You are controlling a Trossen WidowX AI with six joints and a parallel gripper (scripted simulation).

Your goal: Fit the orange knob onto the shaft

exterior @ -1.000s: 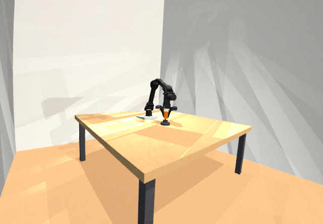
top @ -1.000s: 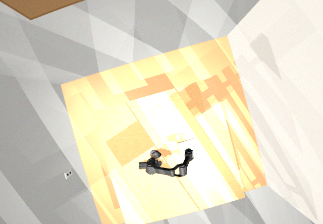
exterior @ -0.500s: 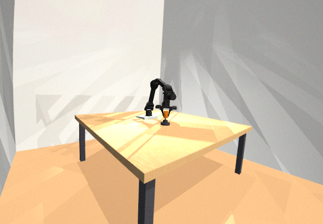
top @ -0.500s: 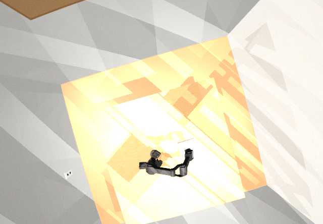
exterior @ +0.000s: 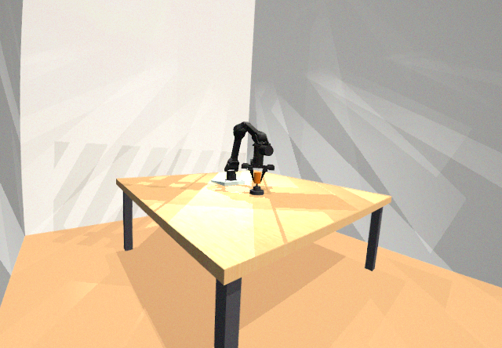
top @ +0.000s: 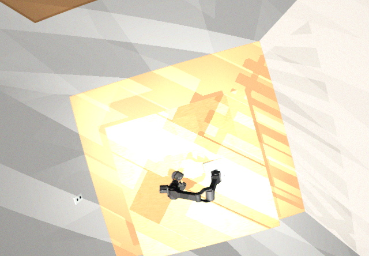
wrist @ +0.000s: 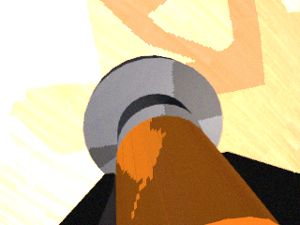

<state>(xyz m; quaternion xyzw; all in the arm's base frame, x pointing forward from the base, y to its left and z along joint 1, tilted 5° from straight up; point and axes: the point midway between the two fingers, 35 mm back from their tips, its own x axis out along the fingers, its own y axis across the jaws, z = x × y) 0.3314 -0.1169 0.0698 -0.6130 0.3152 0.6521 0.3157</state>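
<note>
The orange knob is upright between the two black fingers of my gripper, which is shut on it. The dark round pedestal stands on the table directly below the knob. In the exterior view a short narrow dark part shows between the knob's lower end and the pedestal's wide base. In the wrist view the knob's lower end overlaps the pedestal's raised middle. The shaft's flat side and the knob's hole are hidden. In the top view the knob is too small to judge.
The wooden table carries the arm, whose base stands on a pale plate behind and left of the pedestal in the exterior view. Strong light and shadow patches cross the table top. Grey and white walls stand beyond the table.
</note>
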